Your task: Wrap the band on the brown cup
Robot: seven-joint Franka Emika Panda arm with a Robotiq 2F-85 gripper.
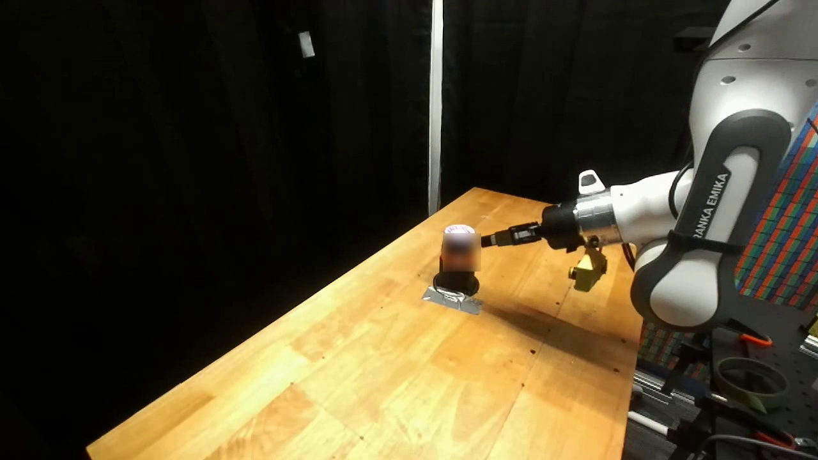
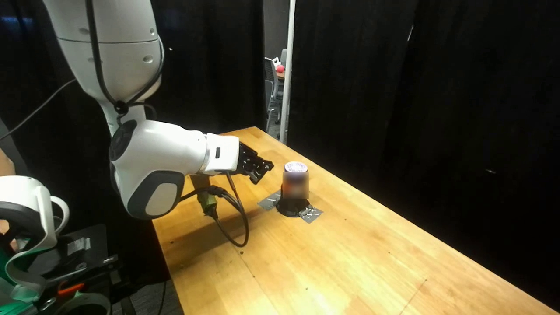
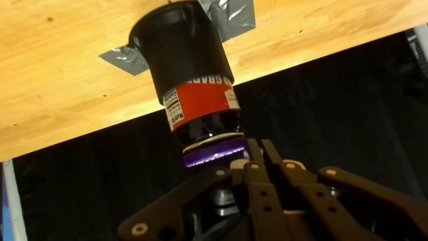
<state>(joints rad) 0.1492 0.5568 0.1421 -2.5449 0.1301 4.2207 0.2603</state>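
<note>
The brown cup is a dark reddish-brown jar with a red label, upright in both exterior views and inverted in the wrist view. Its purple lid is on top. Its lower part sits in a black holder. A tan band runs around the jar's neck just under the lid; its far side is hidden. My gripper is beside the lid at about its height, also seen in the exterior views. A narrow gap shows between the fingertips, with nothing visibly held. I cannot tell whether they touch the jar.
Grey tape fixes the holder to the wooden table. Another tape piece lies on its other side. A cable hangs below the wrist. Dark curtains and a pale pole stand behind the table.
</note>
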